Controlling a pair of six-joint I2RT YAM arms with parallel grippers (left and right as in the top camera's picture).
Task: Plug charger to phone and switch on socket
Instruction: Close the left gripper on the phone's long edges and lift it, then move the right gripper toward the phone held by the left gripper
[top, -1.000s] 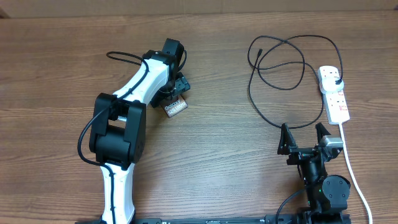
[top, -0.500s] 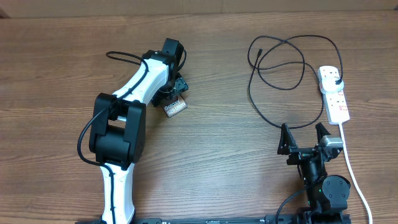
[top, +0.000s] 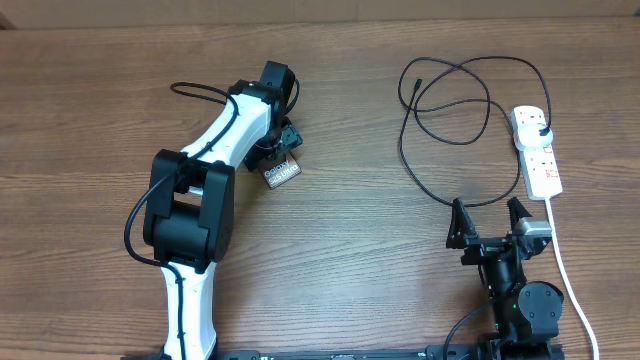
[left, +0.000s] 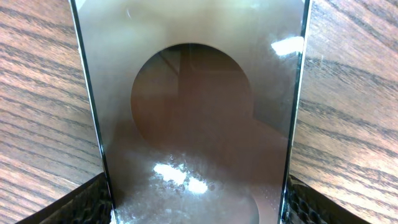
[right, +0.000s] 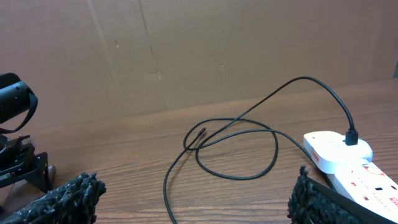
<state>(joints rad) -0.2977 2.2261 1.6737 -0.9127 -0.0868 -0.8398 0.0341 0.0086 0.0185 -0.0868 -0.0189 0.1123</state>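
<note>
Overhead, the phone (top: 283, 172) is seen under the left gripper (top: 282, 152), while the charger (top: 404, 150) is looped ahead of the spread right gripper (top: 489, 222), the socket (top: 538, 152) to its right. At the left wrist, the phone is pinched across its width between the pads (left: 74, 202), presumably to be steadied for plugging. From the right wrist, the connector (right: 200, 133) is shown well ahead, untouched by either finger.

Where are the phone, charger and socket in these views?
phone (top: 283, 172): overhead view, on its white-lettered end.
charger (right: 305, 78): right wrist view, on the top of the cable's raised arc.
socket (top: 541, 170): overhead view, on the strip's white body.
</note>
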